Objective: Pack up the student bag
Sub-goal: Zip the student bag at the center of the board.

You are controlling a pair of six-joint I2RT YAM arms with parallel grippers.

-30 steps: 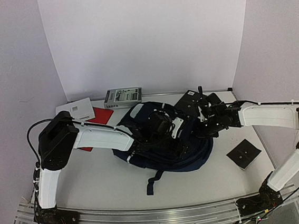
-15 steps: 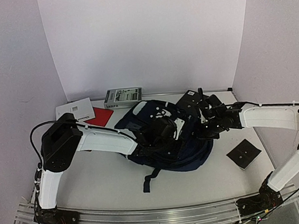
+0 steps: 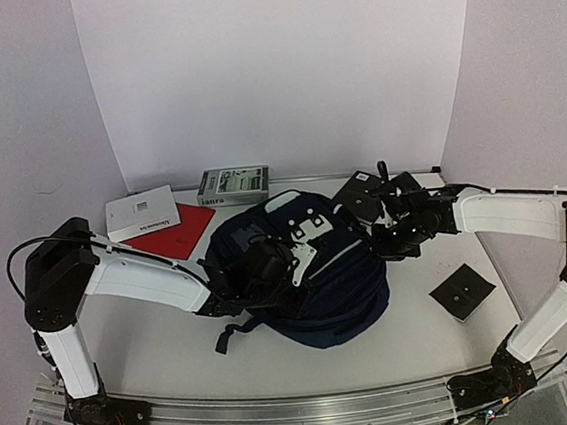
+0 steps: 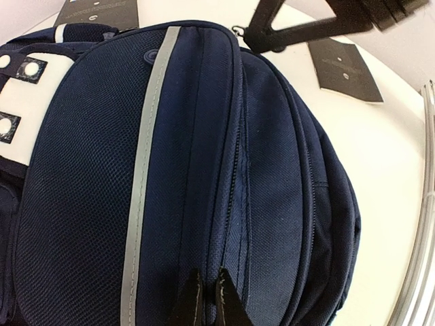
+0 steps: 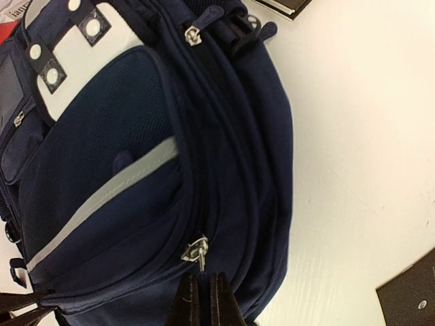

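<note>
Right claw [image 5: 202, 288]: jaws closed. The tab of a silver zip pull [image 5: 195, 251] runs down between the tips, so it appears to be gripped. This claw sits at the far right edge of the student bag [image 3: 330, 278].

Left claw [image 4: 208, 285]: jaws closed, tips down on a seam ridge beside a zip line. They appear to pinch a fold of the fabric. No pull is visible there. This claw sits on the bag's left half.

Key relation: the bag lies between the two claws, in the middle of the table [image 3: 165, 334], front face up. Its long axis runs from the far side toward the near right. From the right claw the zip track curves away along the bag's edge, toward the end where a second pull [image 5: 192, 34] sits. The right arm holds the pull, so it is the one placed to run the zip. The left looks set to hold the fabric taut against that pull. Which way the slider must travel cannot be told, as the track near it looks shut.

Bag appearance: navy mesh fabric, with a pale stripe [image 4: 146, 156] across the front pocket. The light flap [image 5: 75, 64] carries dark buckle patches. The body looks full and rounded.

Nearby: a black card [image 3: 462, 292] lies to the right, apart from the bag. A red folder [image 3: 187, 229] lies to the far left.
</note>
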